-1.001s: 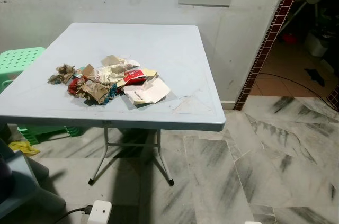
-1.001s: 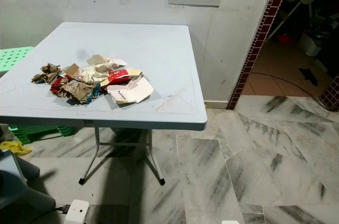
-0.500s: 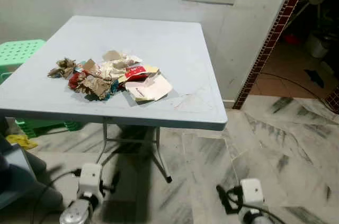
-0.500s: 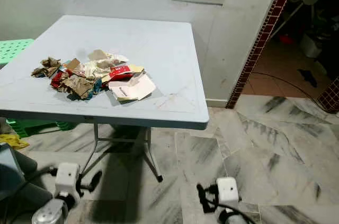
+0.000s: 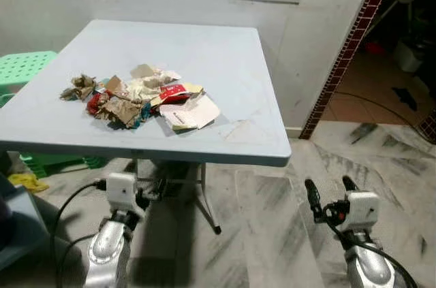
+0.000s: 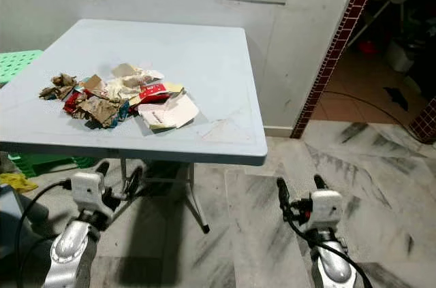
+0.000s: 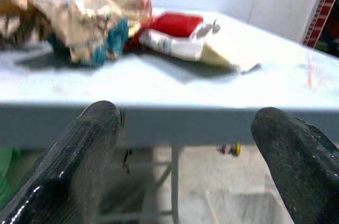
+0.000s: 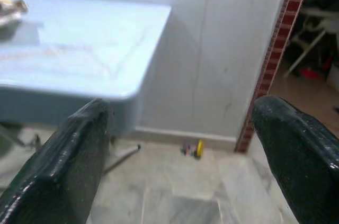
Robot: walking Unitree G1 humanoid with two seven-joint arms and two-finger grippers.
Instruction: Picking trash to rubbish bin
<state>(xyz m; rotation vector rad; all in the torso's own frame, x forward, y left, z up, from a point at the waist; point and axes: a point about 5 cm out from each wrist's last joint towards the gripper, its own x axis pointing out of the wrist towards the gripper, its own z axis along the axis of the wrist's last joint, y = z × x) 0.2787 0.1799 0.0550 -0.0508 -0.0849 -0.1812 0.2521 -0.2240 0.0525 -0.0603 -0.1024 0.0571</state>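
Observation:
A pile of trash point(image 5: 133, 97) lies on the left half of the light blue folding table point(image 5: 211, 50): crumpled brown paper, a red wrapper point(image 5: 174, 92) and a flat white carton point(image 5: 192, 112). My left gripper point(image 6: 118, 173) is raised below the table's front edge, just under the pile, open and holding nothing. In the left wrist view its fingers point(image 7: 79, 155) frame the table edge, with the trash point(image 7: 90, 17) lying just past it. My right gripper point(image 5: 329, 187) hovers over the floor to the right of the table, open and holding nothing.
A green plastic stool point(image 5: 24, 70) stands left of the table, with something yellow point(image 5: 27, 180) on the floor below it. A grey-blue object point(image 5: 17, 223) sits at the lower left edge. The table's metal legs point(image 5: 208, 199) stand on marble floor point(image 5: 272, 227). A red-tiled pillar point(image 5: 351, 43) borders a doorway on the right.
Both arms have risen into view from the bottom edge, up to just below table height. The trash has not moved; the camera shifted slightly.

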